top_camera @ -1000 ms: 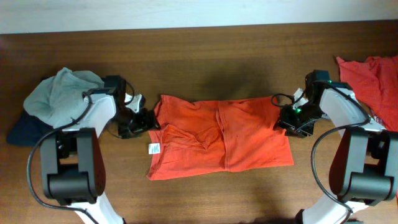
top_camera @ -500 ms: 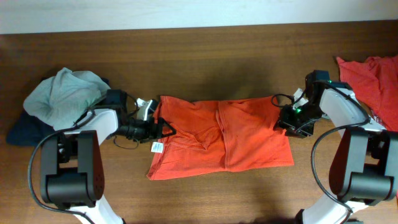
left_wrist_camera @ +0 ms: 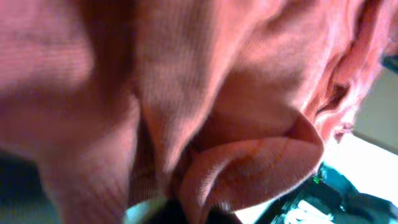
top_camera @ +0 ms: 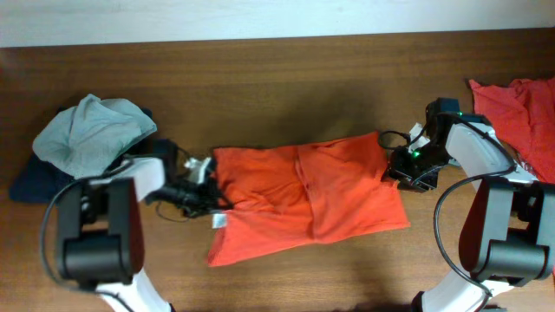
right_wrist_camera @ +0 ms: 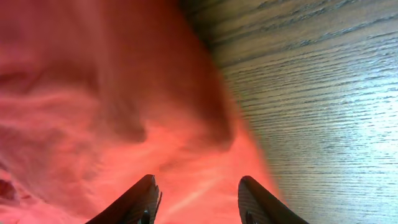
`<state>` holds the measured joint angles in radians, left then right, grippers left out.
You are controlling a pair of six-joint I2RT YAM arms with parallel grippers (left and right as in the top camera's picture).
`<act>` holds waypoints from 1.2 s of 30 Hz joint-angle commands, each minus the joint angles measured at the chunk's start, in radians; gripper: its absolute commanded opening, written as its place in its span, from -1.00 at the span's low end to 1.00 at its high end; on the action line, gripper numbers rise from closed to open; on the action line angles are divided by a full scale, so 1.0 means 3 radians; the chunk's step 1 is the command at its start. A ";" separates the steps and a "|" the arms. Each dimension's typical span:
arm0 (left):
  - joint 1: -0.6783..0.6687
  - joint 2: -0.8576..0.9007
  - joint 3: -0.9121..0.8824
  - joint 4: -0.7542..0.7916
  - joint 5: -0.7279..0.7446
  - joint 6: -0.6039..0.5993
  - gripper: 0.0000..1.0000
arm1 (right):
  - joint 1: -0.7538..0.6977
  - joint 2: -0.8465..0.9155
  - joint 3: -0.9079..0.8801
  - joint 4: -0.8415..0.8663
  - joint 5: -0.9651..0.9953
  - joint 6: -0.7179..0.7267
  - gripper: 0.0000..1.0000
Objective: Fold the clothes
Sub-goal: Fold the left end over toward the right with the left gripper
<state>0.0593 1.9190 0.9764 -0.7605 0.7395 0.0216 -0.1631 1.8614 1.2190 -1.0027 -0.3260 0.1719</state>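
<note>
Dark brown wood-grain table [top_camera: 277, 78], matte, long straight streaks, biggest thing in the overhead view. Orange-red cotton T-shirt [top_camera: 329, 191] spread mid-table, rough rectangle slightly skewed, soft knit, vertical crease near its middle, lower edge rising toward the right. Left of the T-shirt, well apart: pale grey-green garment [top_camera: 87, 130] heaped in a rounded lump, on top of a dark navy cloth [top_camera: 24, 184] poking out below it. Right of the T-shirt, near the frame edge: second red garment [top_camera: 520, 108], crumpled, jagged outline, cut off by the frame. Right gripper [top_camera: 406, 169] at the T-shirt's upper right corner, black, small green light on it. In the right wrist view, black fingertips [right_wrist_camera: 146, 199] apart, smooth reddish cloth filling the gap, bare wood grain just right of the cloth edge; cloth pinched or not, cannot tell. Left gripper [top_camera: 206, 194] against the T-shirt's left edge, jaws together and clamped on that edge. Left wrist view filled with ribbed orange knit, blurred, a rolled hem fold curling at lower centre. Small white tag [top_camera: 218, 222], squarish, at the T-shirt's lower left edge, just below the left gripper.
</note>
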 commanded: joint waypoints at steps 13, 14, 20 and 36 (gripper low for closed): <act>-0.0516 -0.0926 0.1356 -0.0998 -0.1266 -0.0097 -0.99 | -0.0009 -0.0076 0.0261 -0.0051 -0.0299 -0.0034 -0.07; -0.0649 -0.0918 0.1356 -0.0991 -0.1312 -0.0156 -0.99 | -0.0009 -0.0076 0.0261 -0.0057 -0.0298 -0.0036 -0.06; -0.1719 -0.0796 0.1356 -0.0711 -0.1661 -0.0768 -0.99 | -0.0009 -0.0076 0.0261 -0.0065 -0.0299 -0.0034 -0.07; -0.2692 -0.0289 0.1401 0.0085 -0.1752 -0.1445 -0.51 | -0.0003 -0.0076 0.0261 -0.0099 -0.0298 -0.0036 -0.06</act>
<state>-0.7315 1.8313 1.3712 -0.7567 0.2050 -0.3748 -0.1631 1.8614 1.2827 -1.0290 -0.4026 0.1719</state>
